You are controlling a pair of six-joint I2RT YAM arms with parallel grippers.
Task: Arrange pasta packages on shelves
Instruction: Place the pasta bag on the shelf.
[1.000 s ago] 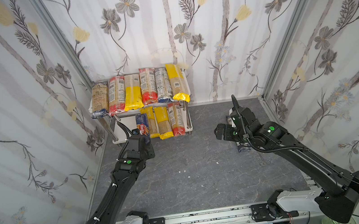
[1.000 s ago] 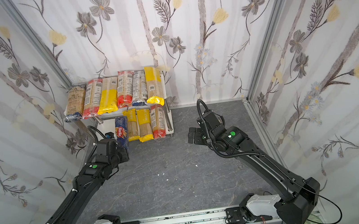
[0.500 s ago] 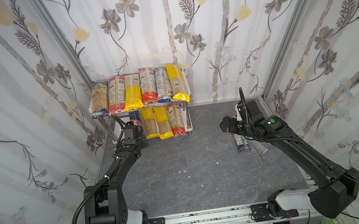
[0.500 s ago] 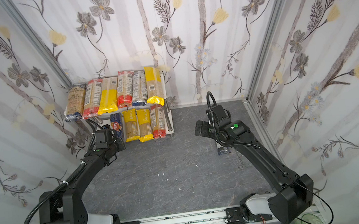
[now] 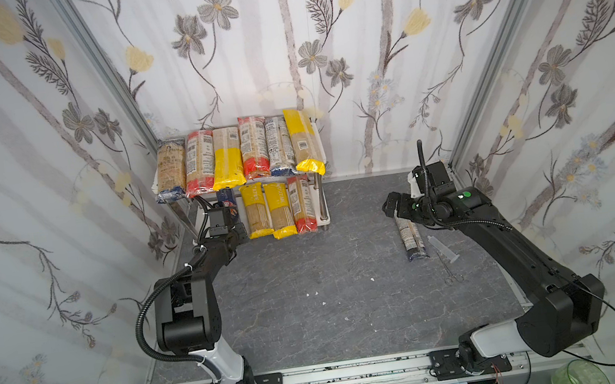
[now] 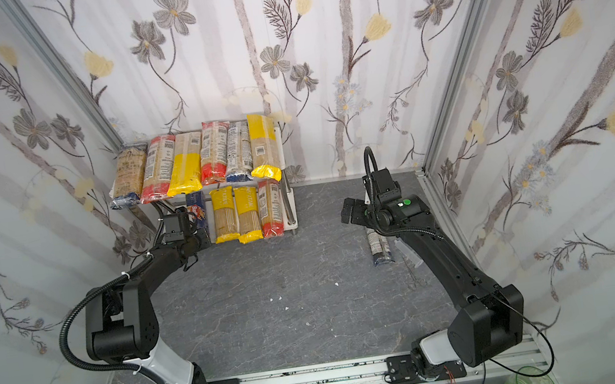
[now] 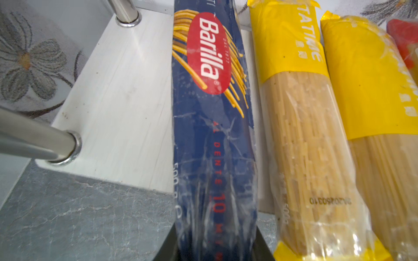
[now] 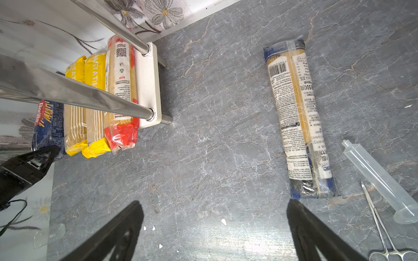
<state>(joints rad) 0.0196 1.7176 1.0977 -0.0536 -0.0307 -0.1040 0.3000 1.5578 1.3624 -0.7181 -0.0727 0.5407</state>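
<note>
Gripping blue packet (image 7: pixel 214 140), left pincer (image 7: pixel 216 250); long axis parallel to yellow packet (image 7: pixel 300 135).

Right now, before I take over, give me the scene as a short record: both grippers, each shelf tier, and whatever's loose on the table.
Left gripper: shut on blue Barilla packet
Right gripper: open, empty, above the table
Top board: six packets side by side
Lower board: three packets, Barilla packet's far end alongside them, bare space on its other side
Table: one blue-ended packet, clear syringe and metal forceps beside it
</note>
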